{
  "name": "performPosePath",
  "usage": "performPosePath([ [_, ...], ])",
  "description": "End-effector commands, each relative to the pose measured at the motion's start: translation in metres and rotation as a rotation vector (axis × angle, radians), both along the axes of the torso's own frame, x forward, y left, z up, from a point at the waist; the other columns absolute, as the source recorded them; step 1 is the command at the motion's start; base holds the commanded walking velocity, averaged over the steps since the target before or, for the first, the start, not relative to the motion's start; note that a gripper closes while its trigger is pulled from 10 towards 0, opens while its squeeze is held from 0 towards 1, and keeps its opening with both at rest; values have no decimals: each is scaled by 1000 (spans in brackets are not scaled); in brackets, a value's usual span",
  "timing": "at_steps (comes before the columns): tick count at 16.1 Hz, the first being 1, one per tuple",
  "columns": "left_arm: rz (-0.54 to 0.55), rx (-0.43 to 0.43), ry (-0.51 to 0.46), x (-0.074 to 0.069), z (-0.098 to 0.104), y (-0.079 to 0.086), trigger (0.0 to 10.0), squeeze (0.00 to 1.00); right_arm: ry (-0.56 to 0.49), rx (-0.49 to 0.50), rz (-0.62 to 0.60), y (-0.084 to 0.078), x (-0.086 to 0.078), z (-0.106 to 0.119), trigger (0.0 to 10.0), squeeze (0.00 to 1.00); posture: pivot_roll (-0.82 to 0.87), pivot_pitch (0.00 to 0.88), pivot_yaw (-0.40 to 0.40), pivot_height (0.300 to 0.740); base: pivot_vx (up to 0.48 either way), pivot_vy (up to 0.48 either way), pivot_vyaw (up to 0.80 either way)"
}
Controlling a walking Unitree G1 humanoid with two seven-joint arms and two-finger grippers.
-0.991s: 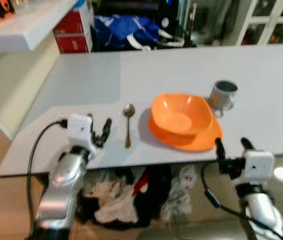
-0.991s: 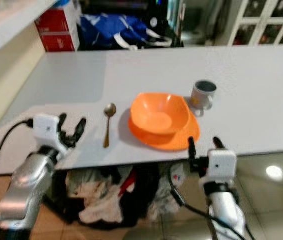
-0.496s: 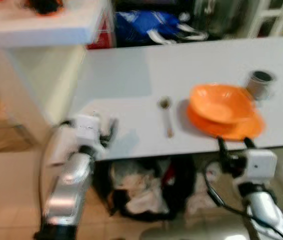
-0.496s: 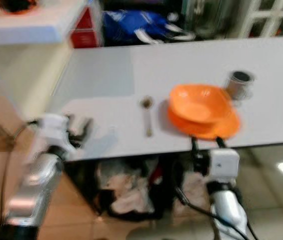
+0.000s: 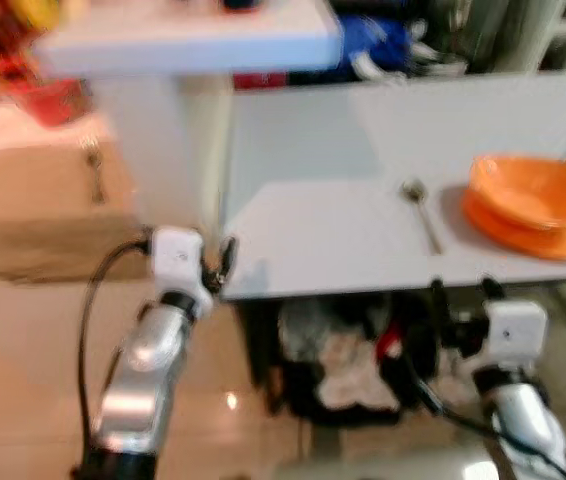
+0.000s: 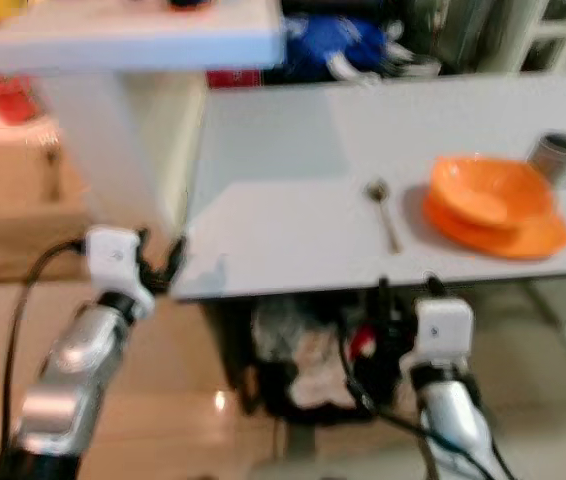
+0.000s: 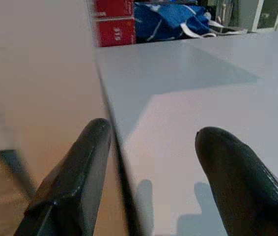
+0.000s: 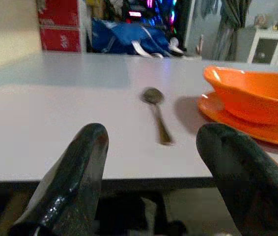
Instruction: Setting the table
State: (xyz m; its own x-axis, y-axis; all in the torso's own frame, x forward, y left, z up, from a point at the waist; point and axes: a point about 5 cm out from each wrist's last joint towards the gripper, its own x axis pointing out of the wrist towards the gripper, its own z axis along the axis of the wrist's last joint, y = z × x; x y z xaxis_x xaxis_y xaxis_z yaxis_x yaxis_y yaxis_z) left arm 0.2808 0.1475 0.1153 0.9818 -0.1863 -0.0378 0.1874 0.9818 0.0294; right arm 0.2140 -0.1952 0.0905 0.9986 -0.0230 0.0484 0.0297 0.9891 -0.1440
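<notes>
An orange bowl (image 5: 528, 187) is sitting on an orange plate (image 5: 543, 232) near the table's (image 5: 333, 230) front edge, a spoon (image 5: 421, 210) lying just beside them. The left gripper (image 5: 225, 268) is hovering open and empty at the table's front left corner. The right gripper (image 5: 460, 300) is hanging open and empty at the front edge.
</notes>
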Motion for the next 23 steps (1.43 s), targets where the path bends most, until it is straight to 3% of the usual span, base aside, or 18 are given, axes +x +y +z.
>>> performPosePath([
  [1, 28, 17, -7, 3, 4, 8, 10000, 0, -16, 9, 15, 6, 2, 4, 10000, 0, -82, 13, 49, 740, 0, 461, 0],
  [9, 46, 14, -5, 5, 3, 7, 10000, 0, -21, 10, 35, 11, 3, 5, 10000, 0, -74, 20, 43, 740, 0, 472, 0],
  [20, 34, 27, -39, 8, 9, 2, 10000, 0, -33, 1, 65, 21, 8, 16, 10000, 0, -77, 22, 49, 740, 0, 0, 0],
  [23, 27, 18, -34, 9, 9, 0, 10000, 0, -58, -21, 124, 28, 11, 26, 10000, 0, -78, 18, 50, 740, 0, 0, 0],
])
